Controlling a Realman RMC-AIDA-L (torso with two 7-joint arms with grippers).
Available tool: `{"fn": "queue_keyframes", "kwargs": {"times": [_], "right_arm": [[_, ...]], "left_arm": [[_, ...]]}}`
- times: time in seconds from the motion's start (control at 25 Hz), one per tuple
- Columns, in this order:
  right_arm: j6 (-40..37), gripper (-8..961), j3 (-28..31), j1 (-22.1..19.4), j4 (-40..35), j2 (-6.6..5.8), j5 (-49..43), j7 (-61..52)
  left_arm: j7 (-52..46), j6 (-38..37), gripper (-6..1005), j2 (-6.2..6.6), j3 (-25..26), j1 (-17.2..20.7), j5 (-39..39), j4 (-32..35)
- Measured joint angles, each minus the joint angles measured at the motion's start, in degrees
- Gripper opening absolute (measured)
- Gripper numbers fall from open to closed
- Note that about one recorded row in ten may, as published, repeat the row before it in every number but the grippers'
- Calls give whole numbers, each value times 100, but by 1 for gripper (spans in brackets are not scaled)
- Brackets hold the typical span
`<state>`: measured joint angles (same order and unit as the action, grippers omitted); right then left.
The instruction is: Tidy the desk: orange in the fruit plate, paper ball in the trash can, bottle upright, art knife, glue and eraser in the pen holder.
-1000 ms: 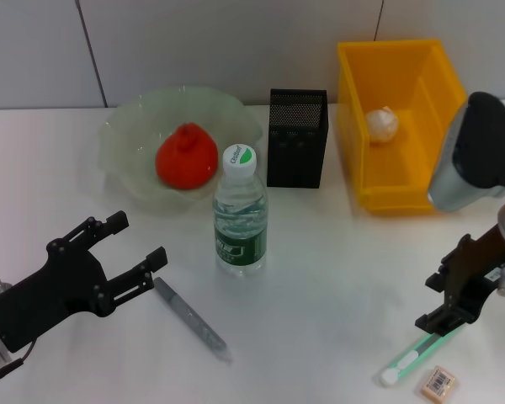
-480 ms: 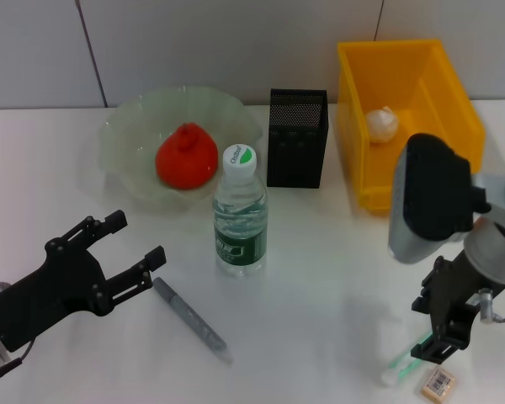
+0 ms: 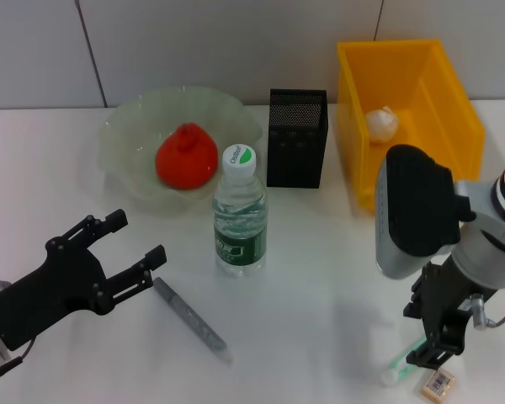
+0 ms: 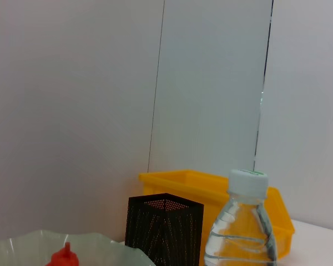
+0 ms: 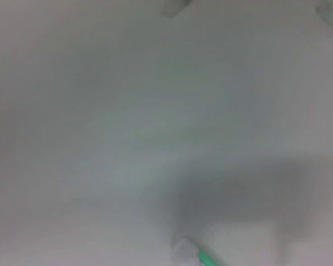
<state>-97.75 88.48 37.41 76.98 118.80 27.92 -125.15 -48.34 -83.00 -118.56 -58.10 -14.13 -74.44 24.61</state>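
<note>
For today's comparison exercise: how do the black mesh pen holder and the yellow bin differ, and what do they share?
The pen holder is black mesh; the bin is solid bright yellow plastic. The pen holder is narrow and square; the bin is far wider and longer. The bin holds a crumpled paper ball; nothing shows inside the pen holder. Both stand upright and open-topped at the back of the table.

The orange (image 3: 186, 156) lay in the fruit plate (image 3: 122, 135), far left. Pen holder (image 3: 297, 138) stood right of it, trash can (image 3: 438, 151) further right w/ paper ball (image 3: 382, 123) inside. Bottle (image 3: 240, 210) stood upright in front of plate & holder.
</note>
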Motion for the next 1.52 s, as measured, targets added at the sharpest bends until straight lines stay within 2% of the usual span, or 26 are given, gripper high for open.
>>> {"fn": "queue_keyframes", "kwargs": {"times": [0.2,1.2,1.52], "right_arm": [[-29,618,-142,-38,3,3,-20,23],[115,452,-590,-89,29,18,-168,52],[181,453,-727,-96,30,27,-142,40]], "left_arm": [[0,3,827,0,0,9,0,0],[7,-24,827,0,0,20,0,0],[9,-26,827,0,0,41,-1,0]]}}
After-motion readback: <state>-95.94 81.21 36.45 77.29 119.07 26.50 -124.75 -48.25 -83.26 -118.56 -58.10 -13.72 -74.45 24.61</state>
